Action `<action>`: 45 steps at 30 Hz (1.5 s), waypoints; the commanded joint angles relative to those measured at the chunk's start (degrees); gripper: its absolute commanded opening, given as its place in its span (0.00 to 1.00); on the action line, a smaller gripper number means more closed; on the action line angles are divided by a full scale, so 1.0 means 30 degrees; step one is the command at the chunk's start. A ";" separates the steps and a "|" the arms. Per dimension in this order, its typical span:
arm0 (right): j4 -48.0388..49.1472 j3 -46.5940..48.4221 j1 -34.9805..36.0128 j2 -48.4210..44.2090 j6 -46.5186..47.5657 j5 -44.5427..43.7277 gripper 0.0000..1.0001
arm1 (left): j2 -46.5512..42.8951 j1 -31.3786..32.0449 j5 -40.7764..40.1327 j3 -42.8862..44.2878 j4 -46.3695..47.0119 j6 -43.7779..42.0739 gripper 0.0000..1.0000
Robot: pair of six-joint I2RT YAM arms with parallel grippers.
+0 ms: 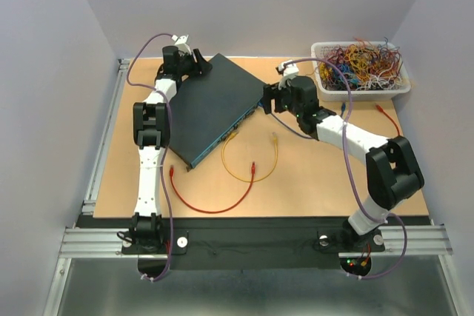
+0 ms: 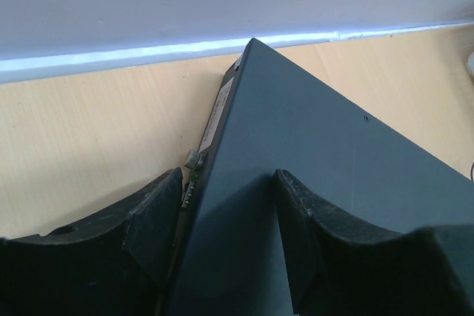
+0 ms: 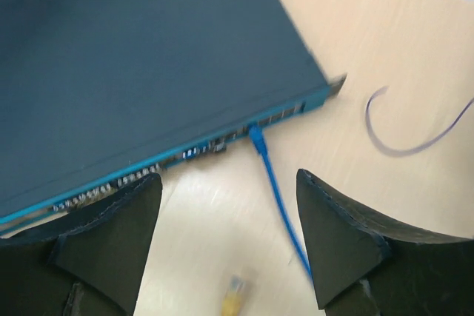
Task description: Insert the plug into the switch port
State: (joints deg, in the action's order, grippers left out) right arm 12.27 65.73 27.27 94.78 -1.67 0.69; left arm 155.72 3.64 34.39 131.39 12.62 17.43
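The dark teal switch box lies at an angle on the left half of the table. Its row of ports runs along the narrow front face. A blue plug sits in a port near the right end, and its blue cable trails back between my right fingers. My right gripper is open and empty, just off that face. A loose yellow plug lies on the table below it. My left gripper grips the box's far left edge.
A yellow cable loops on the table from the box's front face. A red cable lies nearer the arms. A white mesh basket of coloured wires stands at the back right, with another red cable beside it.
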 commanded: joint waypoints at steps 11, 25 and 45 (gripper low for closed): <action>-0.2185 -0.4330 0.0697 -0.2442 -0.4832 -0.2016 0.75 | 0.0389 0.4675 0.3566 0.1378 -0.3563 -0.0566 0.63; -0.4003 -0.7144 0.1017 -0.4697 -0.6092 -0.1400 0.53 | -0.1632 0.3886 0.0958 -0.1959 -0.0816 0.0544 0.70; -0.6933 -0.8230 0.2805 -0.3763 -0.8700 -0.4713 0.45 | -0.5354 0.2860 -0.0390 -0.7996 0.3643 0.2041 0.75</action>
State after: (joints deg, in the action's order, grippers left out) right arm -9.04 40.34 34.98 82.56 -26.44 -11.84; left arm 144.35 12.53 32.97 109.23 21.93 23.09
